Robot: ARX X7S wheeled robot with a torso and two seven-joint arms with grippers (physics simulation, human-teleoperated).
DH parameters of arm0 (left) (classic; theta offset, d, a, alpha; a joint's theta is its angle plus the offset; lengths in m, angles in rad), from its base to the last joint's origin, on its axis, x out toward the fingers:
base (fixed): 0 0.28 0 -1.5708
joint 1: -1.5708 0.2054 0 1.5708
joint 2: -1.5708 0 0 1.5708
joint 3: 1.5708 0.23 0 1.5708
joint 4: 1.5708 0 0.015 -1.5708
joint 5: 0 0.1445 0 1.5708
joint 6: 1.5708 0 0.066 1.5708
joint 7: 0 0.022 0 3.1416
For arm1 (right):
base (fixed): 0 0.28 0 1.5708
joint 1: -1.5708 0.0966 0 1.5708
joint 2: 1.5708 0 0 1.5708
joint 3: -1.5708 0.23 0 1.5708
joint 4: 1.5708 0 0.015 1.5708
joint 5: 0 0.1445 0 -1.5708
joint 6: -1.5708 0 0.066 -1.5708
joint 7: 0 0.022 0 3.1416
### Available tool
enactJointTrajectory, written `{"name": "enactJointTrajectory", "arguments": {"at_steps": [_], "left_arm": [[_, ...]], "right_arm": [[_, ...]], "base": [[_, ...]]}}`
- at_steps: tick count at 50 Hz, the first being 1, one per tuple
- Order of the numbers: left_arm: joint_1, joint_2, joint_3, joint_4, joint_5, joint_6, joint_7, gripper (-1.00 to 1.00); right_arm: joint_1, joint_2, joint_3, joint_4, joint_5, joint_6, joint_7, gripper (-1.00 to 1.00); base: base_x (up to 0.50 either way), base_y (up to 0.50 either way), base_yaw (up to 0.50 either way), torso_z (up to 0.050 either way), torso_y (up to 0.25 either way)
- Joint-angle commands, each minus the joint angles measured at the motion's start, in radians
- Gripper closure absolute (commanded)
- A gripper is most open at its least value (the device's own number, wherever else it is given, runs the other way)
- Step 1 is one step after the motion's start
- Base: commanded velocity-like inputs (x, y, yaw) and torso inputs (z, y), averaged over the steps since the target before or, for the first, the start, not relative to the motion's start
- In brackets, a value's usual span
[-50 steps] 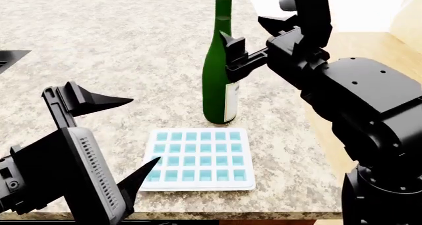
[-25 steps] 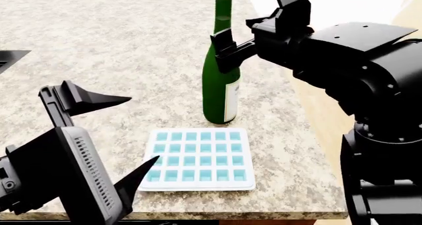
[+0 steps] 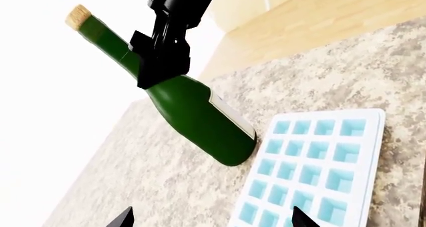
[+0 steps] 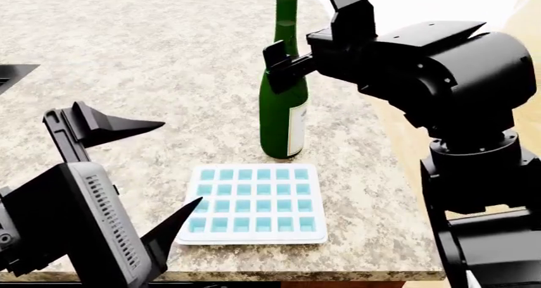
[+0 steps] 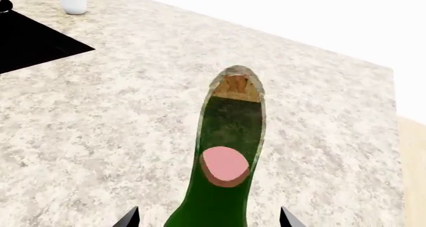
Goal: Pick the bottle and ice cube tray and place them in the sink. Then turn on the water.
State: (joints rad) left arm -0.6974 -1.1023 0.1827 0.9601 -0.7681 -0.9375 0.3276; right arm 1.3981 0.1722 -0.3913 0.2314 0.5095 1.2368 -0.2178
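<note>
The dark green bottle (image 4: pixel 282 117) stands upright on the granite counter, white label facing right. It also shows in the right wrist view (image 5: pixel 226 127) and the left wrist view (image 3: pixel 196 117). My right gripper (image 4: pixel 286 63) is open, its jaws straddling the bottle's shoulder (image 5: pixel 208 218) with gaps on both sides. The white ice cube tray (image 4: pixel 253 202) with light-blue cells lies flat just in front of the bottle, also seen in the left wrist view (image 3: pixel 313 167). My left gripper (image 4: pixel 176 166) is open and empty, low at the front left, over the tray's near left edge (image 3: pixel 211 219).
A black corner of the sink (image 4: pixel 12 73) shows at the far left, and larger in the right wrist view (image 5: pixel 33 42). A small white plant pot (image 5: pixel 73 1) stands beyond it. The counter's right edge (image 4: pixel 414 174) drops to a wooden floor.
My right arm has swung round and its gripper has risen along the bottle, from the upper body to the shoulder. My left gripper drifted slightly left. Bottle and tray have not moved.
</note>
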Motion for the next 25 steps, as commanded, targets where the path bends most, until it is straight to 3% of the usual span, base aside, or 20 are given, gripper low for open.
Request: {"name": "enactJointTrajectory", "arguments": {"at_steps": [1,25], "left_arm": [[-0.003,-0.003,-0.003,0.000,-0.009,0.006,-0.007,-1.00],[0.034,-0.025,-0.014,-0.014,-0.004,0.044,-0.016,-1.00]], "right_arm": [[0.017,-0.018,-0.028,0.102,-0.019,-0.058,-0.016,-1.00],[0.069,-0.081,-0.078,0.369,-0.060,-0.242,-0.069,-1.00]], "base": [[0.00,0.00,0.00,0.000,0.000],[0.00,0.00,0.00,0.000,0.000]]}}
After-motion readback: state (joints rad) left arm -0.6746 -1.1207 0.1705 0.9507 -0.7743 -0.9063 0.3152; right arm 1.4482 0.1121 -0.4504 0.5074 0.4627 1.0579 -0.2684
